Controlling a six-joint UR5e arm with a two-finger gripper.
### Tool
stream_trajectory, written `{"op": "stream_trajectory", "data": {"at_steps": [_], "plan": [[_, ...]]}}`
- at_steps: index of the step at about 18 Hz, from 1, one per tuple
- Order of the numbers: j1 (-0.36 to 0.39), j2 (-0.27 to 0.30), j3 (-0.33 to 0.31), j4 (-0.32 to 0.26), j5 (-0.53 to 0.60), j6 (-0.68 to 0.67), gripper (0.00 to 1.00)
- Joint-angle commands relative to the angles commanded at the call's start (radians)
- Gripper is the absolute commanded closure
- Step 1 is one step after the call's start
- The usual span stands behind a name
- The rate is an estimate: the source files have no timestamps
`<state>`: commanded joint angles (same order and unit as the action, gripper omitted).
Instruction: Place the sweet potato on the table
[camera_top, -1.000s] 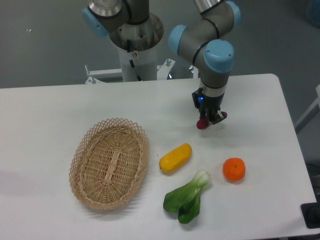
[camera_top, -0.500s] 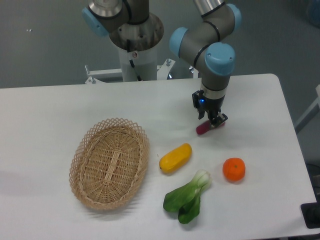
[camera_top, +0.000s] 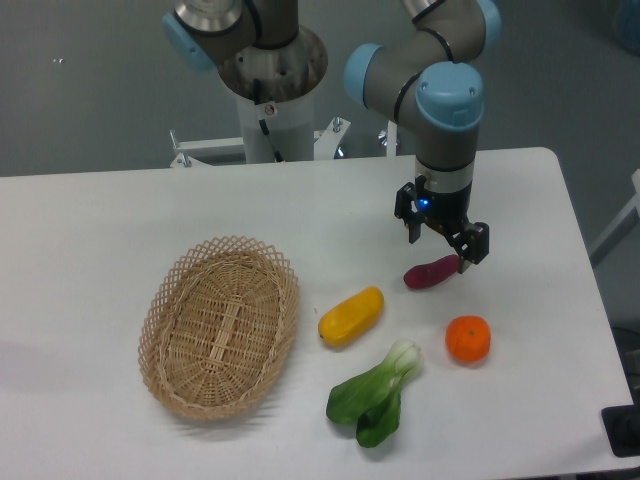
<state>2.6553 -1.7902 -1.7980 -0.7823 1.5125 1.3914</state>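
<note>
The sweet potato, a small dark reddish-purple tuber, lies on the white table right of the middle. My gripper hangs just above and behind it. Its jaws stand apart, one finger to the left and the other by the tuber's right end. The jaws hold nothing. Whether the right finger still touches the tuber cannot be told.
A yellow oblong vegetable lies left of and below the sweet potato. A round orange fruit lies below it to the right. A green bok choy is near the front. An oval wicker basket stands at the left.
The gripper moved right and down with the sweet potato, then opened. The sweet potato now lies on the table, out of the jaws.
</note>
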Motion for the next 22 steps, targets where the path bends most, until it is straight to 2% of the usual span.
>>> {"op": "stream_trajectory", "data": {"at_steps": [2, 7, 12, 13, 15, 19, 22], "plan": [[0.002, 0.005, 0.043, -0.005, 0.011, -0.003, 0.00], [0.017, 0.020, 0.158, -0.110, 0.051, 0.021, 0.00], [0.104, 0.046, 0.271, -0.362, 0.040, 0.234, 0.00], [0.124, 0.052, 0.281, -0.398, 0.026, 0.273, 0.00], [0.170, 0.071, 0.276, -0.434, -0.003, 0.358, 0.00], [0.253, 0.104, 0.256, -0.474, -0.055, 0.514, 0.00], [0.268, 0.112, 0.244, -0.476, -0.075, 0.525, 0.00]]}}
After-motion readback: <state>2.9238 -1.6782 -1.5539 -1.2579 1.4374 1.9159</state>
